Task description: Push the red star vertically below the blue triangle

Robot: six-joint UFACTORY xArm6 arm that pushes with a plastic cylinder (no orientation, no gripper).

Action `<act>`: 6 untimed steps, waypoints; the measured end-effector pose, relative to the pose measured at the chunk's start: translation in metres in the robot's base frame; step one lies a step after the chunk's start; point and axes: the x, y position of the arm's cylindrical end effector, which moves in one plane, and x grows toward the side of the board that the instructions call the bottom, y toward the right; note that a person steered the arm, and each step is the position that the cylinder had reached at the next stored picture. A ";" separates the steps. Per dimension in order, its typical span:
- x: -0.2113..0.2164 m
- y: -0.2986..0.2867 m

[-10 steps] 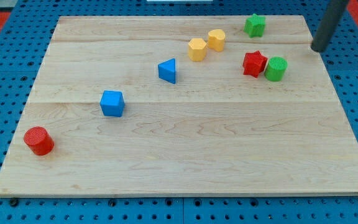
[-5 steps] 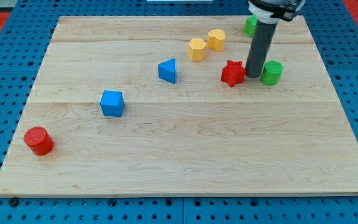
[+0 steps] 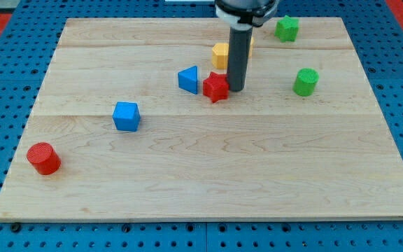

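The red star [image 3: 215, 87] lies near the middle of the wooden board [image 3: 208, 175], just right of the blue triangle [image 3: 188, 79] and slightly lower, a small gap between them. My tip [image 3: 235, 89] touches the star's right side. The dark rod rises from there toward the view's top and hides part of the yellow blocks behind it.
A yellow block [image 3: 220, 54] sits above the star, a second one mostly hidden by the rod. A green cylinder [image 3: 304, 82] is at the right, a green star [image 3: 286, 28] at the top right. A blue cube [image 3: 126, 116] and a red cylinder [image 3: 44, 157] lie at the left.
My tip came in from the top right, got behind the red star and pushed it left, away from the green cylinder, to just beside the blue triangle.
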 end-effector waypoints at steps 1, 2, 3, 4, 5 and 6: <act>0.018 -0.021; 0.019 -0.056; 0.037 -0.088; 0.040 -0.085; 0.040 -0.028; 0.025 -0.043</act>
